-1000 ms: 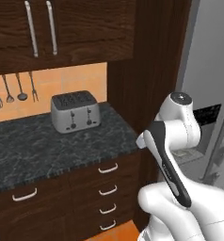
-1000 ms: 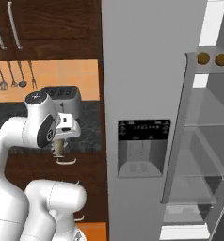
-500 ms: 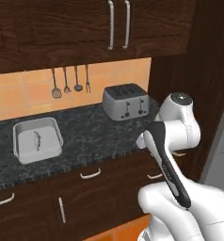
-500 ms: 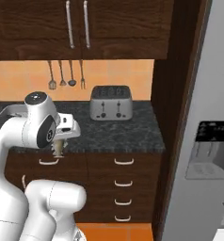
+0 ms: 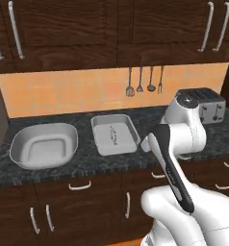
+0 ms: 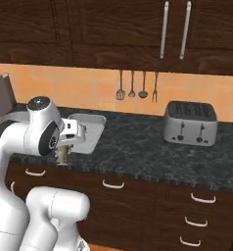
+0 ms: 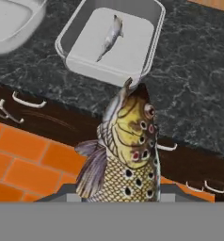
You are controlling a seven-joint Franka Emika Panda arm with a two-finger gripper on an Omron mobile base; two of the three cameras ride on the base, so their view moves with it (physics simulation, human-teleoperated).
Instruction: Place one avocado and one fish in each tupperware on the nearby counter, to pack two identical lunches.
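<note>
Spotted yellow-brown fish (image 7: 128,155) sits pinched in the fingers, head pointing away from them, body rising from the bottom of the hand view. In the right base view the fingers (image 6: 63,157) hang below the wrist, in front of the worktop edge, with the fish's pale body just visible between them.

Ahead of the fingers, past the fish's snout: rectangular tupperware (image 7: 81,28) on the dark marbled worktop (image 7: 194,84), just back from the front edge. A small silver fish (image 7: 110,36) lies inside it, on the tray floor. Same tray in the left base view (image 5: 98,126), with that silver fish (image 5: 114,135) in the middle; in the right base view its rim (image 6: 91,120) shows behind the wrist.

Further off to one side of the tupperware: second, rounder pale tray (image 5: 44,144), corner of it at the top left of the hand view (image 7: 10,21).

Under the fingers: dark wood drawer fronts with curved silver handles (image 7: 27,102), orange floor tiles (image 7: 24,164) lower down.

Far side of the worktop from the trays: silver toaster (image 6: 191,122), against the orange backsplash. Utensils (image 6: 132,86) hang on the wall between the toaster and the tupperware.
</note>
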